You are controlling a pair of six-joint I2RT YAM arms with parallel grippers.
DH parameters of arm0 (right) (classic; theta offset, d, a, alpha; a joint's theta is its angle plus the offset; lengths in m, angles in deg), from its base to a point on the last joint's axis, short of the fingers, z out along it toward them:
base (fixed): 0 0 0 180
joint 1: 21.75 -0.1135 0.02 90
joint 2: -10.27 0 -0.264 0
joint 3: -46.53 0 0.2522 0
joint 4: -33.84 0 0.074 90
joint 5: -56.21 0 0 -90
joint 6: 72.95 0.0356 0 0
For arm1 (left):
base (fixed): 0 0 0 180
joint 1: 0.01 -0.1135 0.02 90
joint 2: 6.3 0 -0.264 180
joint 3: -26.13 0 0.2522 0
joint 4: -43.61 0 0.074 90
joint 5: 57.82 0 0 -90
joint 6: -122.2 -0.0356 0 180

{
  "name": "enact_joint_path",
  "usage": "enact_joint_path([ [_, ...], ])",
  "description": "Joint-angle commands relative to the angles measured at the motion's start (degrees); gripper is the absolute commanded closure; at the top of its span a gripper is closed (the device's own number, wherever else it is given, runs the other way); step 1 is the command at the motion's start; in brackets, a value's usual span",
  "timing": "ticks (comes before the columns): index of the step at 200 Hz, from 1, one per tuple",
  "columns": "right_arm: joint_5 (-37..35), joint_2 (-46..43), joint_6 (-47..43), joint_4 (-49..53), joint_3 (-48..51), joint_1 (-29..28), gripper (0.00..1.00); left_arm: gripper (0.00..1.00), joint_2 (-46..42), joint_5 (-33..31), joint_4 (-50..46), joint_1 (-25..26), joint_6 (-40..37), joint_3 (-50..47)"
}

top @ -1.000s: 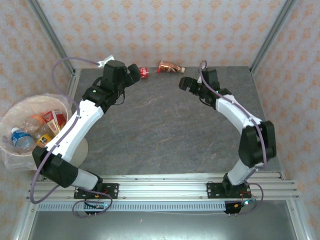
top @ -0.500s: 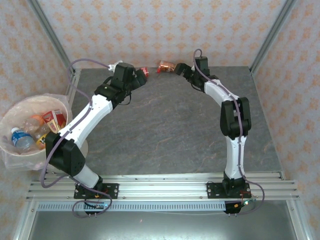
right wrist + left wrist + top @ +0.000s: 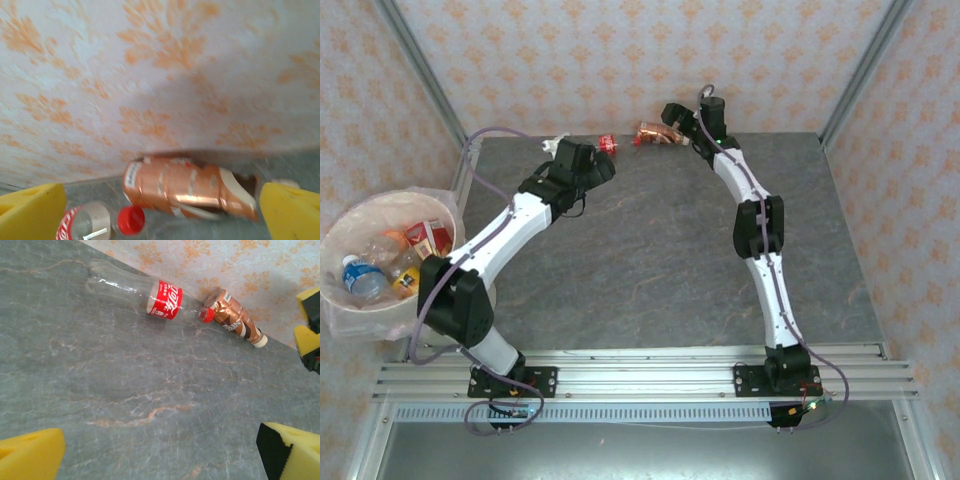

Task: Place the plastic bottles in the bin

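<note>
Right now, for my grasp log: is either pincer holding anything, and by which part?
Nothing is held. The left pincer and right pincer both stand open; the red-labelled bottle and copper-wrapped bottle lie on the table.

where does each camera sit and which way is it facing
Top external: above and behind the bases, looking down on the table and bin; left arm and right arm show whole.
Left wrist: on the left gripper, well above the table, facing the far wall; its yellow pads sit wide apart at the bottom corners.
Right wrist: on the right gripper, close to that wall; its pads frame the copper bottle.
Shared: both wrist views hold the copper bottle and the red-label bottle beside it.
</note>
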Motion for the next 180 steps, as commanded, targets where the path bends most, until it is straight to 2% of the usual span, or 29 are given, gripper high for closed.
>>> enact_joint_path([
  [1,4.84,4.45,-0.25,4.52,-8.66,1.93,0.01,0.00,6.62,2.34,6.70,-1.96,-0.11,2.67],
  [19,6.28,4.61,2.03,0.82,-6.57,2.71,0.01,0.00,11.44,4.92,9.60,-2.49,-0.32,6.81],
  [41,7.57,6.82,3.09,-0.78,-8.69,2.91,0.01,0.00,17.61,5.68,10.10,-2.60,-1.82,13.36],
  [104,3.31,9.69,5.80,-3.20,-8.89,2.98,0.01,0.00,31.31,8.16,10.32,-5.08,-2.60,28.84],
  [143,8.05,10.52,7.84,-4.21,-8.76,3.02,0.01,0.00,36.90,10.76,9.26,-5.27,-2.90,35.45],
  [180,14.80,9.34,8.12,-3.46,-8.53,2.63,0.01,0.00,40.83,10.43,6.10,-5.29,-2.43,40.58],
])
